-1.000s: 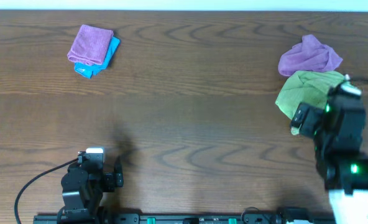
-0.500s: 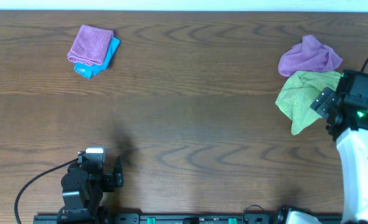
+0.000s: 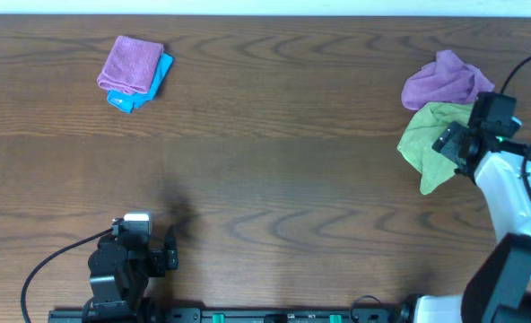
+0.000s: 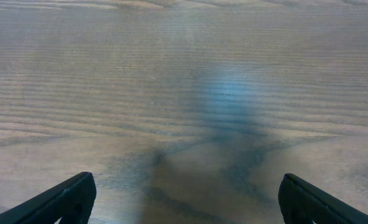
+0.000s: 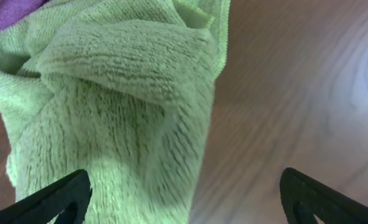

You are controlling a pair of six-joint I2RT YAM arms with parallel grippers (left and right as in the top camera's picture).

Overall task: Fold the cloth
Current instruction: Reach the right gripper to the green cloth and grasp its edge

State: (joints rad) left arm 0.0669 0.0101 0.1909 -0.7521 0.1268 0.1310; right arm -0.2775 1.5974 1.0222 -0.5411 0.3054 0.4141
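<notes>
desk (image 3: 274,179): dark wood grain, fills the overhead view.

right arm (image 3: 508,193): comes up from the near right corner along the right edge, wrist over the lime cloth's right side. green led lit on the wrist.

left arm (image 3: 122,269): tucked low at the near edge, left of centre, well apart from every cloth. black cable loops off it toward the near left corner.

lime cloth (image 3: 424,144): near the right edge, toward the far right corner. crumpled, not flat, one corner trailing toward the near edge. its far side touches the crumpled purple cloth (image 3: 445,82). in the right wrist view it's bunched in thick folds, hem showing at the top, covering the left half of the frame; bare desk on the right half.

folded purple cloth (image 3: 131,63): near the far left corner, lying on a blue cloth (image 3: 161,76) that sticks out on its right and near sides.

right fingers (image 5: 63,199): spread wide, released, gripping nothing. they sit above the lime cloth; left tip is over the fabric, right tip over bare desk. can't tell if either tip touches.

left fingers (image 4: 66,196): spread wide, released, only bare desk between them.
</notes>
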